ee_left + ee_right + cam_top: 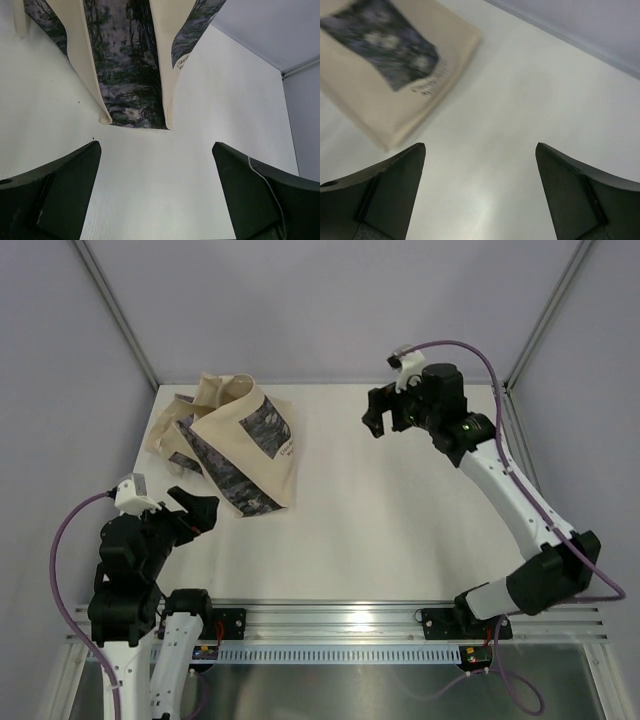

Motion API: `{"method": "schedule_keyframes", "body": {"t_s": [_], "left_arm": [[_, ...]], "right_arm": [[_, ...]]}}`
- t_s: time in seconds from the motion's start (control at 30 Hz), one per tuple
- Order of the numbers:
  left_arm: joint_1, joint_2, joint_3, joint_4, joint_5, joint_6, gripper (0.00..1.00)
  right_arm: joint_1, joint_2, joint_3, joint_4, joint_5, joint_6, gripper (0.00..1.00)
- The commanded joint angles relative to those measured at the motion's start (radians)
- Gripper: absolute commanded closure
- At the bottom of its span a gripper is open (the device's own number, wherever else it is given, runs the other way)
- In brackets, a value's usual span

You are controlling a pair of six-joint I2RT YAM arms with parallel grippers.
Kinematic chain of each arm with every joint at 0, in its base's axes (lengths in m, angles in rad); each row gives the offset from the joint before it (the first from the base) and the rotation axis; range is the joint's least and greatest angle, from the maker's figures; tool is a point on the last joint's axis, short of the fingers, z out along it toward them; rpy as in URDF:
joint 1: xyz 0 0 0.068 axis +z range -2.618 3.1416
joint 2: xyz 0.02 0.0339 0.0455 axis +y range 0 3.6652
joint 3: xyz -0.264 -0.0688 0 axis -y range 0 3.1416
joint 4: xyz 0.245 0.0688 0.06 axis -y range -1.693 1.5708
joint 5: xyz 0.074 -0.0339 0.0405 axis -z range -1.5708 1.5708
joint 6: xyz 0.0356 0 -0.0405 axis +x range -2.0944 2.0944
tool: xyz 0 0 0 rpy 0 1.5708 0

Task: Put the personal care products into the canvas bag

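Note:
The beige canvas bag (235, 445) with its dark printed panel lies on the white table at the back left. It also shows in the left wrist view (127, 60) and in the right wrist view (385, 65). No personal care bottle is in view in any frame. My left gripper (190, 512) is open and empty, just in front of the bag's near corner. My right gripper (385, 415) is open and empty, held above the table at the back right, well apart from the bag.
The white table (400, 530) is bordered by grey walls at the back and sides. A metal rail (340, 625) with the arm bases runs along the near edge.

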Motion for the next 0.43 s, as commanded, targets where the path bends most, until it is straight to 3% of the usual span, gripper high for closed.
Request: {"method": "schedule_keyframes", "body": {"t_s": [0.0, 0.17, 0.4], "left_arm": [[-0.003, 0.036, -0.02, 0.141, 0.051, 0.013, 0.01], [-0.004, 0.053, -0.046, 0.2, 0.082, 0.028, 0.01], [-0.003, 0.064, -0.043, 0.22, 0.102, 0.054, 0.01]], "right_arm": [[-0.031, -0.184, -0.164, -0.002, 0.372, 0.004, 0.0], [-0.04, -0.343, -0.262, 0.001, 0.498, 0.021, 0.0], [-0.086, -0.396, -0.289, -0.005, 0.511, 0.035, 0.01]]}}
